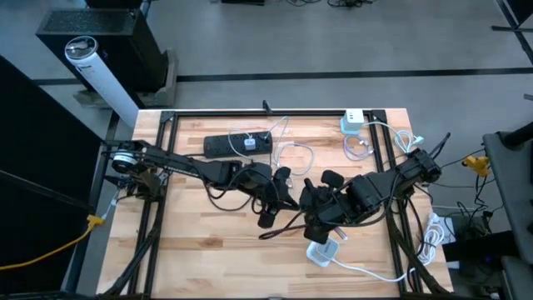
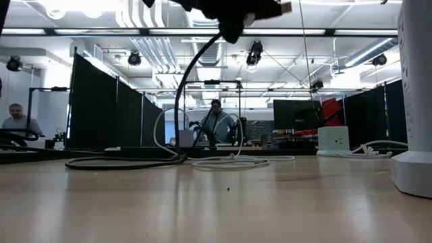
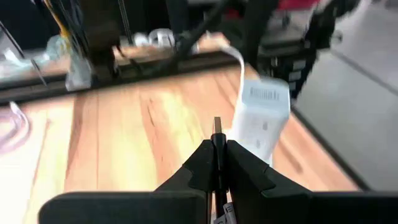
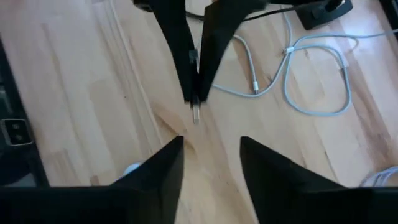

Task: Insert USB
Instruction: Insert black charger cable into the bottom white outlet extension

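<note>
My left gripper is shut on a black USB plug above the table's middle. The plug's metal tip points at the white charger block, which stands on its base near the table's near edge. The plug's black cable hangs down and trails over the wood. My right gripper hovers open just right of the left one, above the block. In its wrist view its fingers stand apart, touching nothing, with the left gripper's fingers and the plug beyond. My left gripper pinches the USB plug's body between its two fingers, and only the metal tip sticks out past them. The fingers slant down toward the table's near right. The plug is lifted clear of the wood, and its cable hangs slack.
A black power strip lies at the table's far side. A second white charger sits at the far right corner. Loops of white cable lie between them. Bare wood spreads at the near left. People stand in the room beyond.
</note>
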